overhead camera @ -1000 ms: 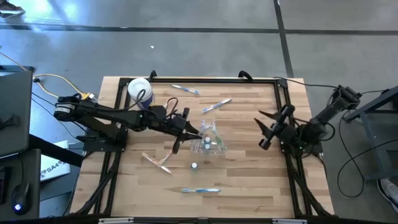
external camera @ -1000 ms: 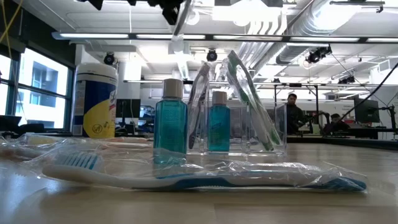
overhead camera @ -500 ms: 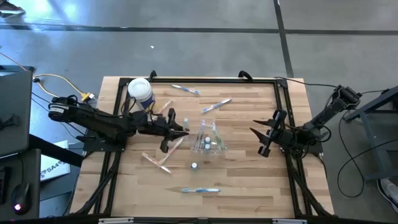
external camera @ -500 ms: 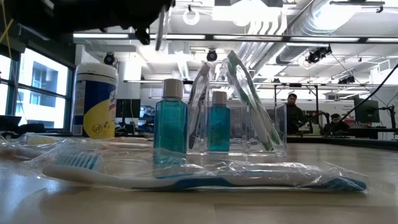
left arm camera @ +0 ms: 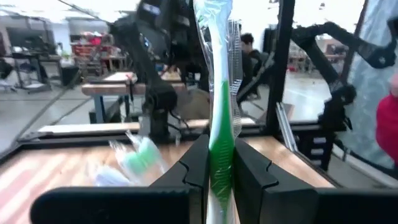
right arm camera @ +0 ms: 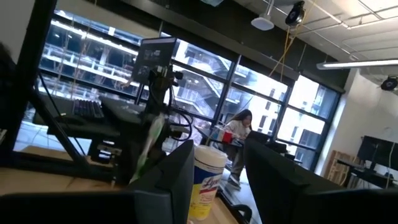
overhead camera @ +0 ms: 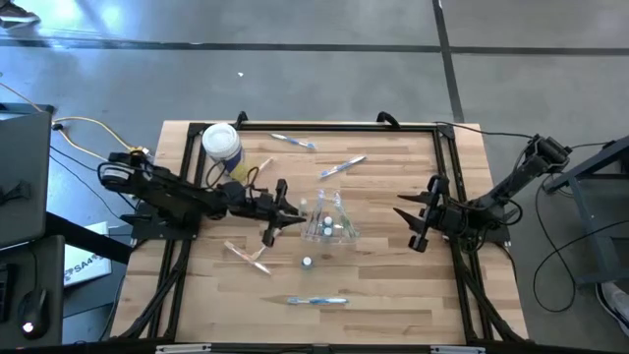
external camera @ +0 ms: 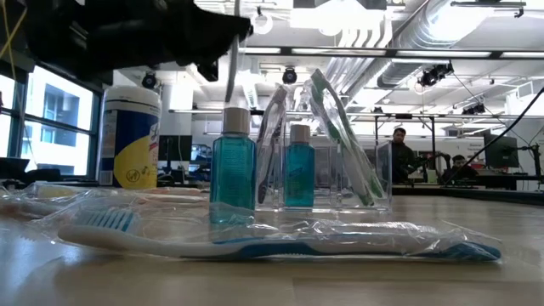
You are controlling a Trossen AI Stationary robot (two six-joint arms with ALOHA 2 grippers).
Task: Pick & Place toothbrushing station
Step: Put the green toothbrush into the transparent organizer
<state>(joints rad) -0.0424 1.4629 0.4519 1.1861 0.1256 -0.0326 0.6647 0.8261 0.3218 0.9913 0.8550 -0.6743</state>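
High view: left tool (overhead camera: pixel 280 208) over mid-surface, clamped on a wrapped green toothbrush (left arm camera: pixel 219 112) — left wrist view shows both fingers (left arm camera: pixel 198 163) pressed flat against its handle, brush standing upright between them. Just beside that tool, toward 3 o'clock, the clear cup (overhead camera: pixel 329 218) with wrapped brushes leaning inside and a blue bottle (external camera: pixel 298 166) within. Second blue bottle (external camera: pixel 232 166), white-capped, standing alone at about 7 o'clock from the cup. Loose on the wooden surface (overhead camera: pixel 393 285): a blue-handled toothbrush (overhead camera: pixel 316 301) at 6 o'clock near the front edge, a pink one (overhead camera: pixel 248 255) at 8 o'clock, two more wrapped brushes (overhead camera: pixel 342 166) at 12 o'clock toward the far edge. White-lidded canister (overhead camera: pixel 220 144) with yellow label at 10 o'clock, in the far left corner. Right tool (overhead camera: pixel 420 213) at 3 o'clock, well apart from the cup — fingers spread, nothing between them. People seated in the room beyond
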